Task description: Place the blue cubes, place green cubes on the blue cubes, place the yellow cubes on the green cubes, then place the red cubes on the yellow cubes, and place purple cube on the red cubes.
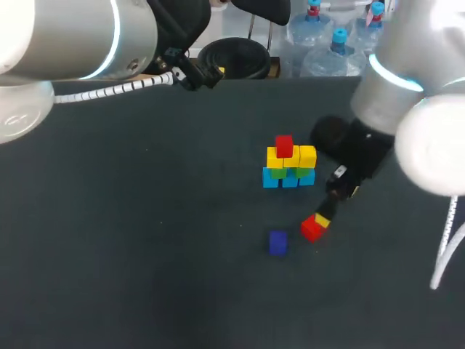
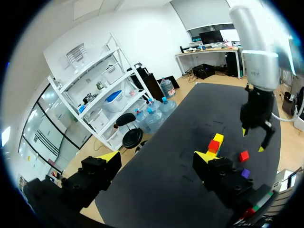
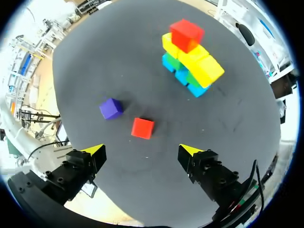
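Right pincer agape, red cube askew

Lighting was bright and even, from overhead. Worktop read dark and matte; stacked cubes cast faint soft shadows. Head view: right arm was blurred, casings blown white. Wrist views bowed at edges.

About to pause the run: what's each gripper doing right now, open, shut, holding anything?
Left gripper: open, holding nothing.
Right gripper: open, empty; loose red cube lies ahead of it, untouched.
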Motion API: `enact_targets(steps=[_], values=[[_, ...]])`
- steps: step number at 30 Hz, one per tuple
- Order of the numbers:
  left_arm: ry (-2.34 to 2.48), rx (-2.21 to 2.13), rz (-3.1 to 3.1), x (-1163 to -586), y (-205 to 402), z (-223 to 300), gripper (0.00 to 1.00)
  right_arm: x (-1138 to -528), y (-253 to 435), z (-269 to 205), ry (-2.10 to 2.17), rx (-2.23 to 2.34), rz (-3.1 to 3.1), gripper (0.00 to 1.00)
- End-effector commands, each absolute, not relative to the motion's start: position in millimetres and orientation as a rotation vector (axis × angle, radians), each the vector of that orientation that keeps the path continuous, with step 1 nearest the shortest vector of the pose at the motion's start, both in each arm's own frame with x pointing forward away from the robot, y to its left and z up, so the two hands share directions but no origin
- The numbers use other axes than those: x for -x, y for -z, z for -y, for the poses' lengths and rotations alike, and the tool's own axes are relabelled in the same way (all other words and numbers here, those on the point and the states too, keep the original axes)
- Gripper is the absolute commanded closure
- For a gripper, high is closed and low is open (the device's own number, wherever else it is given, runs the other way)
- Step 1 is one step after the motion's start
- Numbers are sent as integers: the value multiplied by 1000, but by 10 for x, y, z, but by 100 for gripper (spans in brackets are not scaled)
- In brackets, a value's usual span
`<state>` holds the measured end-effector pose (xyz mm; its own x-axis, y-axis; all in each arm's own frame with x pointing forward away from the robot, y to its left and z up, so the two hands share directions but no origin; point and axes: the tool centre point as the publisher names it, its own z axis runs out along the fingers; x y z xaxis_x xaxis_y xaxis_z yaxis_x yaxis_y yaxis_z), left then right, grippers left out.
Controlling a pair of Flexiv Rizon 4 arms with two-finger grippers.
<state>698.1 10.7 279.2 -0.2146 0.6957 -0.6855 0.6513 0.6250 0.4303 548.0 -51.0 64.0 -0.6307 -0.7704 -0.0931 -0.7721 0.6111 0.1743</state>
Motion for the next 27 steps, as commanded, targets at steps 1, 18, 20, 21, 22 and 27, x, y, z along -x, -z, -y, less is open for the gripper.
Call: enact_targets(steps=[1, 18, 20, 21, 22, 27], values=[[-63, -1065, -1923, -6979, -2790, -104, 0, -5283, -636, 299, -99, 1330, -2828, 0], [-63, -1065, -1923, -6979, -2790, -104, 0, -5278, -357, 331, 109, 1202, -2806, 0], [-63, -1065, -1923, -6979, -2790, -104, 0, -5324, -344, 351, 98, 1183, -2806, 0], [-63, -1065, -1923, -6979, -2790, -104, 0, -5342, -333, 355, 84, 1183, -2804, 0], [-63, -1065, -1923, -6979, -2790, -104, 0, -5365, -324, 356, 85, 1184, -2803, 0], [-63, -1065, -1923, -6979, -2790, -104, 0, -5468, -267, 338, 43, 1202, -2807, 0]])
